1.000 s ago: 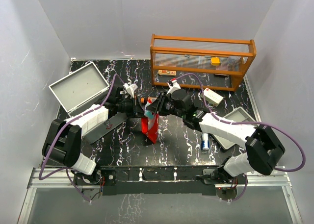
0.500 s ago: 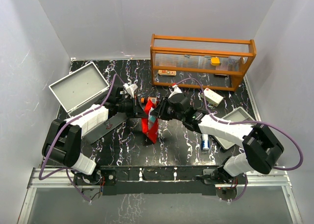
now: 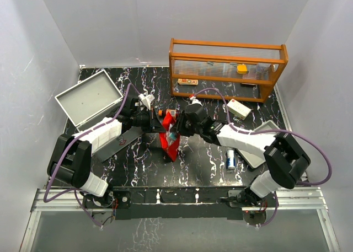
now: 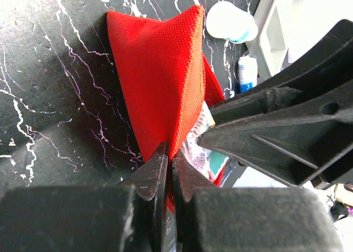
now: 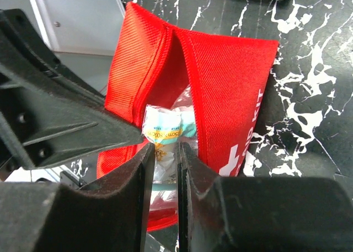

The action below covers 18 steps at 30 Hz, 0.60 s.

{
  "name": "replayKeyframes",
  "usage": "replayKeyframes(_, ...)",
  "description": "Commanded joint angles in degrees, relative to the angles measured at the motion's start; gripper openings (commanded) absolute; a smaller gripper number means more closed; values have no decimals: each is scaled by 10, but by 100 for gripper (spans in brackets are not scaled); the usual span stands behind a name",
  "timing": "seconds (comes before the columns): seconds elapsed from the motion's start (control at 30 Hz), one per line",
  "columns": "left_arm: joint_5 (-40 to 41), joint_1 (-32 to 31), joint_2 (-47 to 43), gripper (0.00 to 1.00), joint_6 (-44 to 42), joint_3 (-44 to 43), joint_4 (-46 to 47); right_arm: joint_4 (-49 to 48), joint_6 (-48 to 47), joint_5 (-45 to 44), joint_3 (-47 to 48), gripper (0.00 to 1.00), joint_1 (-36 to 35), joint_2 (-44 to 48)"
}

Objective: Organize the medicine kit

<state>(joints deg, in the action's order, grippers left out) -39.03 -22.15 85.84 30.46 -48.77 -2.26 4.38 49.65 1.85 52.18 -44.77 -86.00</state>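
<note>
Here, the large light-grey metal case point(image 3: 88, 99) lies open at the far-left corner of the black marbled tabletop point(image 3: 193, 169), well apart from the red fabric pouch point(image 3: 170, 140) standing mid-table. Bare surface runs from the pouch to the near edge. Both arms reach inward and meet at the pouch. The left gripper point(image 4: 168, 153) pinches its upper edge tight, while the right gripper point(image 5: 164, 150) is narrowed on a clear plastic packet point(image 5: 165, 125) in its mouth.
</note>
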Motion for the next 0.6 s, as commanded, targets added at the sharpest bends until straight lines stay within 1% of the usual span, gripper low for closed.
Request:
replayKeyframes(0.0,-13,-1,-4,0,-1,-16,-3,18,-6,-31,39,20,1,-17)
replayKeyframes(0.13,-19,-1,-1,0,1,-15,-2,38,-6,-70,68,22,2,-29)
replayKeyframes(0.2,-20,-1,-2,0,2,-15,0,47,-24,-74,85,27,1,-38)
replayKeyframes(0.3,-19,-1,-2,0,3,-16,2,72,-46,-56,117,35,1,-52)
replayKeyframes(0.43,-15,-1,-3,0,2,-16,0,99,-65,-53,133,47,1,-30)
replayKeyframes(0.5,-14,-1,-3,0,1,-16,-2,104,-69,-57,127,50,1,-11)
replayKeyframes(0.57,-15,-1,-2,0,0,-16,-1,114,-79,-52,123,50,1,2)
